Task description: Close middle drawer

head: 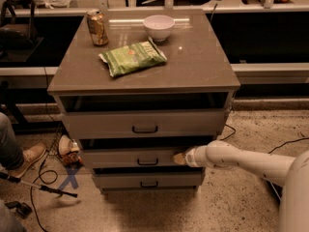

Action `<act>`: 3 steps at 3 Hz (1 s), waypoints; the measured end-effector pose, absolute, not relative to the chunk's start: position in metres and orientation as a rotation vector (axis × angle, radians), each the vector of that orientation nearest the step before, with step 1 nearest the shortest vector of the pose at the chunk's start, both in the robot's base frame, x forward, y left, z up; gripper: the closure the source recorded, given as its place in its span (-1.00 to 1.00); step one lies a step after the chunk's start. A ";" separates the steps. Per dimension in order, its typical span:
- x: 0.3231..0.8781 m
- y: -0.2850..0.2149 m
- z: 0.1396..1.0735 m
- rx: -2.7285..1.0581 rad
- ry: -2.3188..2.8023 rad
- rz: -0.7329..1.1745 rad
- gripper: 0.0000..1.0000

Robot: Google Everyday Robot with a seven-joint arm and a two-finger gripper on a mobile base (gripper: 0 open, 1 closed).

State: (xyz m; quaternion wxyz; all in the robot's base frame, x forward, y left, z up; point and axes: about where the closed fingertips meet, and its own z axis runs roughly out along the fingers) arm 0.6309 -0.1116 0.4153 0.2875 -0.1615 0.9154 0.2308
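Observation:
The middle drawer (pixel 130 157) is the second of three grey-brown drawers in the cabinet, with a small dark bar handle at its centre. Its front stands out only a little, with a dark gap above it. My gripper (pixel 179 158) is at the end of the white arm coming in from the right. It rests against the right part of the middle drawer's front. The top drawer (pixel 145 123) stands partly out. The bottom drawer (pixel 147 180) is narrower and set back.
On the cabinet top (pixel 203 66) lie a green chip bag (pixel 133 57), a can (pixel 97 27) and a white bowl (pixel 159 27). A person's leg and shoe (pixel 26 157) are at the left. Cables and a small object (pixel 67 149) lie on the floor by the cabinet's left side.

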 end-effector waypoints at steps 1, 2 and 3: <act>0.625 -0.113 0.415 -0.431 2.445 0.616 1.00; 0.625 -0.113 0.415 -0.431 2.445 0.616 1.00; 0.625 -0.113 0.415 -0.431 2.445 0.616 1.00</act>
